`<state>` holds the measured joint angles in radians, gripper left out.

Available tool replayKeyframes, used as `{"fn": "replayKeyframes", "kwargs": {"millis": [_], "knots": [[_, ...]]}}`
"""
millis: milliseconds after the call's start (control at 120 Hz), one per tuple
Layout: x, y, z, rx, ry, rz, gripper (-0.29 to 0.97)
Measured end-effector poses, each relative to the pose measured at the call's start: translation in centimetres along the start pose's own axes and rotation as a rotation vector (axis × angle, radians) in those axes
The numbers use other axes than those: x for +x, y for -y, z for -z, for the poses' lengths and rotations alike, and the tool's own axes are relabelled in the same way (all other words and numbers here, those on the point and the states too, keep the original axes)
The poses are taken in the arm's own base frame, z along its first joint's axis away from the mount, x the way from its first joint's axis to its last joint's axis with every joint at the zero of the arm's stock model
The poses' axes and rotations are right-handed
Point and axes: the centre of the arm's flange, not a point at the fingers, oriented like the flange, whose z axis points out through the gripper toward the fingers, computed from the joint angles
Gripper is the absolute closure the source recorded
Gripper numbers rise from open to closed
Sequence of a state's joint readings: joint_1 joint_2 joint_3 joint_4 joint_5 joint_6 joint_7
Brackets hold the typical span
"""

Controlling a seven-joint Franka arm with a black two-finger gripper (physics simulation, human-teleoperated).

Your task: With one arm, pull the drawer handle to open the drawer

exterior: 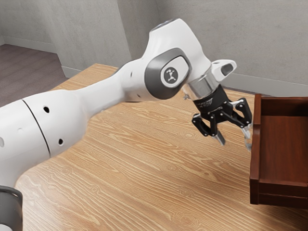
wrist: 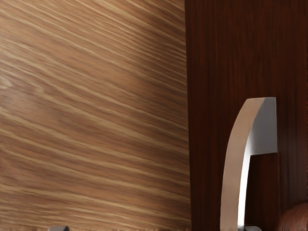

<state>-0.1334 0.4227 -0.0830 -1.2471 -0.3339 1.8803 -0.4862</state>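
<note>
Tabletop (exterior: 120,159) pale woodgrain, walls (exterior: 269,38) grey, drawer (exterior: 281,144) dark

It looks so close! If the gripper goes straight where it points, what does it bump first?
Probably the silver handle on the drawer front; the open gripper sits just before it, though depth is unclear.

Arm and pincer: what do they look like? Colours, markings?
The arm has glossy white shells, a round grey joint cap with a small white logo, small dark holes along one link, and a silvery wrist ring. The pincer is black, with two pale-tipped fingers.
</note>
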Motion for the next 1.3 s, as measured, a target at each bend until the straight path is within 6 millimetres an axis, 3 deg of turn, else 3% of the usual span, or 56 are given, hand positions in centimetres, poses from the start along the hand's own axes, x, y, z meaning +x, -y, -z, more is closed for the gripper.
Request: {"fn": "replayKeyframes", "kwargs": {"millis": [467,1092,1300], "knots": [[0.2,1.4,1.2,0.024,0.007,0.019,0.25],[-0.3,1.0,2.2,0.025,-0.001,0.006,0.19],[-0.7,0.7,3.3,0.023,-0.013,0.000,0.25]]}}
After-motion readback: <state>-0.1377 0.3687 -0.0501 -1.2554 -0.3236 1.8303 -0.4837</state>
